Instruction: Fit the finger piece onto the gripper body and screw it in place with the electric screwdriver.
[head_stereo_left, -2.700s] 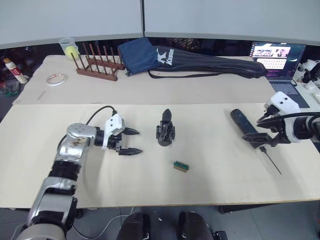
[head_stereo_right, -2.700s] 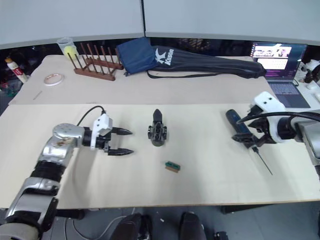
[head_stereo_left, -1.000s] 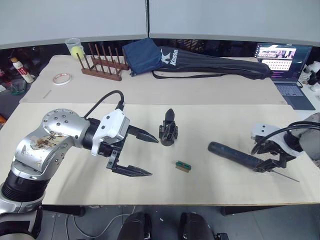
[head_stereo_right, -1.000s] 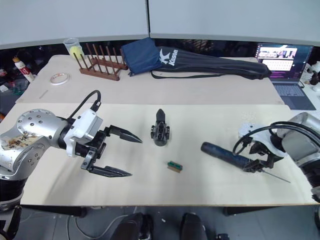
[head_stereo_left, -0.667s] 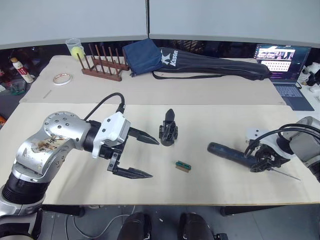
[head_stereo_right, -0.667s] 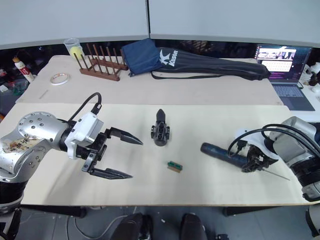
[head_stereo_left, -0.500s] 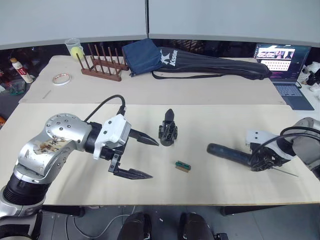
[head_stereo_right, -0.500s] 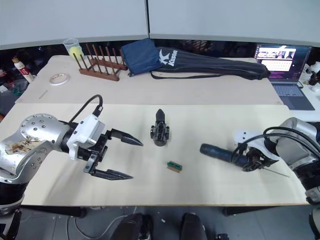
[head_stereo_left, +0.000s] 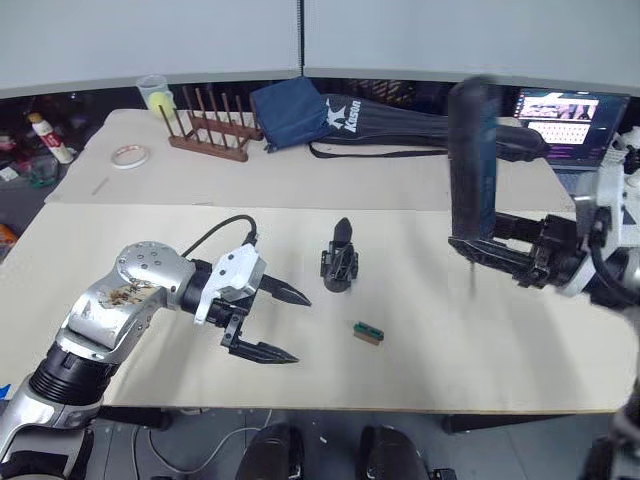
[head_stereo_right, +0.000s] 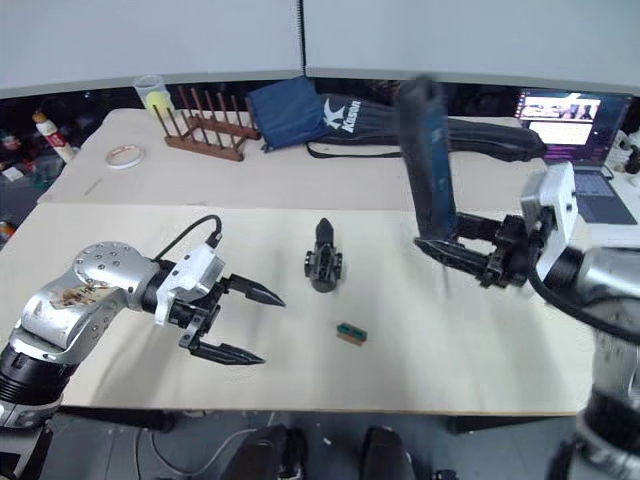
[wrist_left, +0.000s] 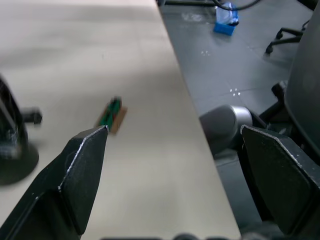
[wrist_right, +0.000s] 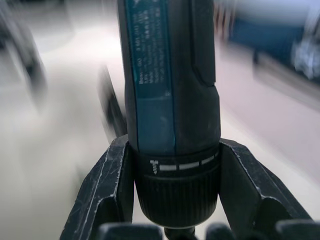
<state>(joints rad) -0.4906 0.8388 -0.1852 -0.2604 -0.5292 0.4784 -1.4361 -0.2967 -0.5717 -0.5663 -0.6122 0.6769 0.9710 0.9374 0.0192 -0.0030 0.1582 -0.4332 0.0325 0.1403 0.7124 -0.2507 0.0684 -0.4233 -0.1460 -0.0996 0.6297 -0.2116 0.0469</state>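
electric screwdriver (head_stereo_left: 471, 160) upright, raised above worktop (head_stereo_left: 420, 345), clamped in right tool (head_stereo_left: 500, 255) | gripper body (head_stereo_left: 339, 266) standing mid-worktop, ungripped | left tool (head_stereo_left: 285, 325) spread apart beside it | green block (head_stereo_left: 368, 332) nearby

"Kason" — black bag (head_stereo_left: 400, 122)

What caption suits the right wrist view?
Right gripper clamps the upright electric screwdriver by its collar.
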